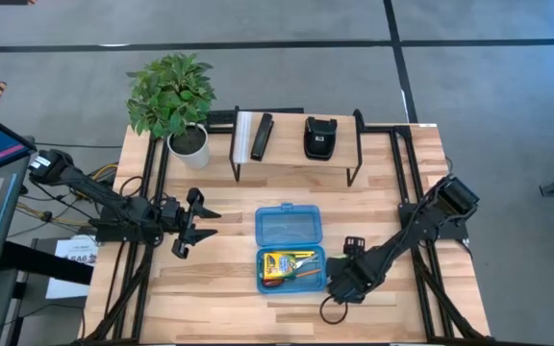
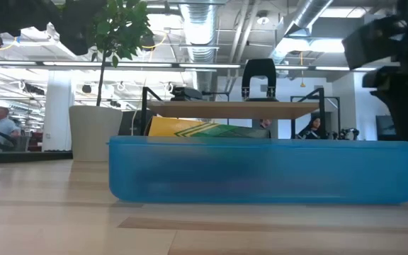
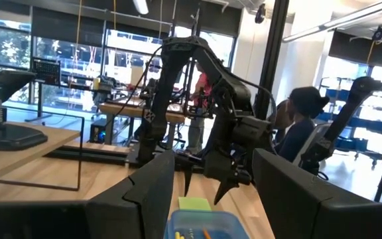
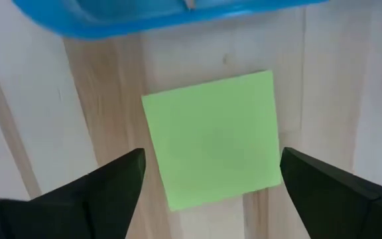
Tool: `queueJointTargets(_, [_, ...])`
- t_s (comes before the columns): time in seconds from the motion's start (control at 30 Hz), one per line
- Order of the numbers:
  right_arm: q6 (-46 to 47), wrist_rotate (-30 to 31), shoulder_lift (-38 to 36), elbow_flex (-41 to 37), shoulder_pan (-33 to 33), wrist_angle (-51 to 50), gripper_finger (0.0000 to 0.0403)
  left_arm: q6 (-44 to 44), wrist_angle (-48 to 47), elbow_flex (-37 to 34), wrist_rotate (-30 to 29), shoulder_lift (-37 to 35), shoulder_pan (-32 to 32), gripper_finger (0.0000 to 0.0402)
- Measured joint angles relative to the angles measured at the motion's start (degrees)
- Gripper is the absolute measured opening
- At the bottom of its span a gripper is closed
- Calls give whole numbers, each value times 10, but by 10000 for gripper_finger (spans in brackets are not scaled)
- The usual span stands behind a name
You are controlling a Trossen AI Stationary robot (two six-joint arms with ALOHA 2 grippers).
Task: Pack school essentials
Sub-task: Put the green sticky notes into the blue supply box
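High view: open blue case [image 1: 289,246] holding crayon box [image 1: 278,267] at tabletop [image 1: 229,279] centre; left end effector [image 1: 189,223] waits left, fingers apart. Right wrist view: right end effector [image 4: 211,174], fingers apart, above lime-green sticky-note pad [image 4: 212,137], just right of the case.

High view: right gripper [image 1: 339,288] covers most of the sticky-note pad [image 4: 211,138], only a green edge visible from above. Items in the blue case [image 1: 290,247] small, but scissors and an orange pencil can be told apart beside the crayon box [image 1: 277,266]. Low view: case wall blurred, spans most of the frame's width, hides the contents except the crayon box top; right arm cut off at picture edge. Right wrist view: case cut off at edge. Left wrist view: case only partly in frame, people behind partly hidden.
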Motion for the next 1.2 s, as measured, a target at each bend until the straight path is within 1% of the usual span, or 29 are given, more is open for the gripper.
queueJointTargets(0.17, [6, -1, 0, -3, 4, 30, 369, 0, 0, 0, 0, 0, 0, 192])
queueJointTargets(0.4, [20, -14, 3, -22, 21, 30, 370, 0, 0, 0, 1, 0, 0, 192])
queueJointTargets(0.67, [0, -27, 42, -20, 22, 19, 369, 0, 0, 0, 1, 0, 0, 192])
queueJointTargets(0.73, [-8, -29, 53, -19, 21, 19, 363, 0, 0, 0, 1, 0, 0, 192])
queueJointTargets(0.8, [-18, -28, 57, -19, 22, 21, 349, 0, 0, 0, 1, 0, 0, 192])
queueJointTargets(0.87, [-24, -29, 61, -18, 19, 22, 325, 0, 0, 0, 1, 0, 0, 192])
queueJointTargets(1.2, [-31, -37, 64, -13, 16, 24, 172, 0, 0, 0, 1, 0, 0, 192])
